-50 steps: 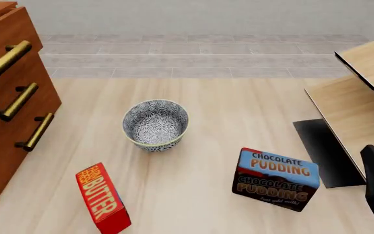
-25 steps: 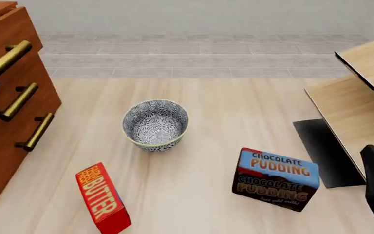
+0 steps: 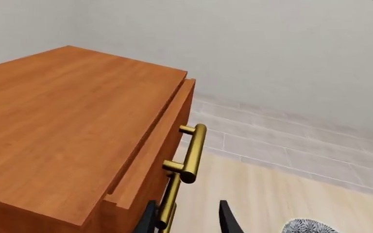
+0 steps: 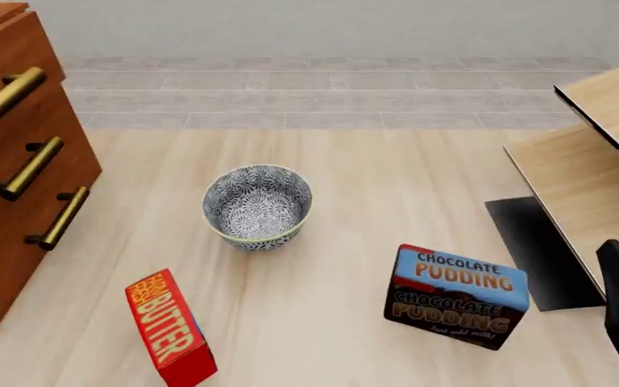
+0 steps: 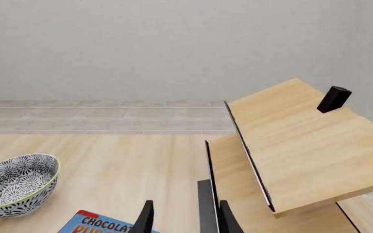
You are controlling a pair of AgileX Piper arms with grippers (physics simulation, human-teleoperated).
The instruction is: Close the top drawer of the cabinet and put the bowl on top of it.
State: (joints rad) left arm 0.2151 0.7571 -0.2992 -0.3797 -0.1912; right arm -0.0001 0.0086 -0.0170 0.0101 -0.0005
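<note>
Now left gripper [image 3: 185,218] parted beside top drawer [image 3: 149,154] front; bowl [image 4: 257,205] apart mid-table; right gripper [image 5: 181,218] parted.

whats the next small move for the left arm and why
Probably keep pushing the top drawer in. In the left wrist view its front juts slightly past the cabinet top, and the left gripper sits by the handles. The bowl waits on the table.

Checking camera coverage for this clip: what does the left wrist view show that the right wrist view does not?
Only the left wrist view shows the cabinet, its top drawer and the brass handle. Only the right wrist view shows the pale wood furniture and the chocolate pudding box. Both show the bowl, the floor and the grey wall.
</note>
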